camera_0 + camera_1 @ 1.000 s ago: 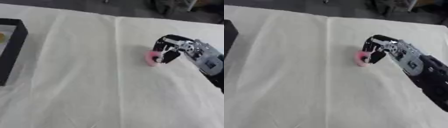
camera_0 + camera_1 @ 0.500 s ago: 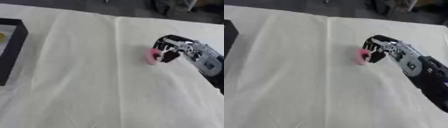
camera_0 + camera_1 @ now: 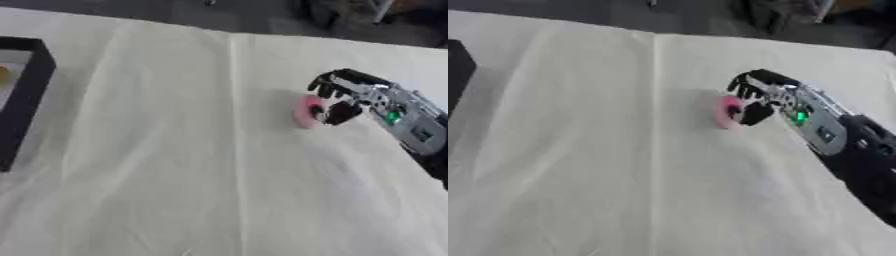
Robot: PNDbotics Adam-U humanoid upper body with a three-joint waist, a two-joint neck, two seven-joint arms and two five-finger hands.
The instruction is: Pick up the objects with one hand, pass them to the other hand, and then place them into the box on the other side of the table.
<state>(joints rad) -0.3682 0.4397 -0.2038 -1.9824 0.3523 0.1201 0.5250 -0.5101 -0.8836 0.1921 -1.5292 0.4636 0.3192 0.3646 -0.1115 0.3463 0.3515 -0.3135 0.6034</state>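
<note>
Where the tabletop (image 3: pixel 175 165) meets the left edge: black box (image 3: pixel 26 95), a yellow item (image 3: pixel 4 76) inside. Right of centre — pink round object (image 3: pixel 307 111), on the cloth, right hand (image 3: pixel 350 97) fingers curled round it.

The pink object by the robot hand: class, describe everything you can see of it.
The pink object is small and round, disc-like or ring-like, standing on edge on the cream tablecloth. Its material cannot be made out. The right robot hand curls its fingers and thumb around its right side. It sits right of the table's middle, far from the black box.
</note>
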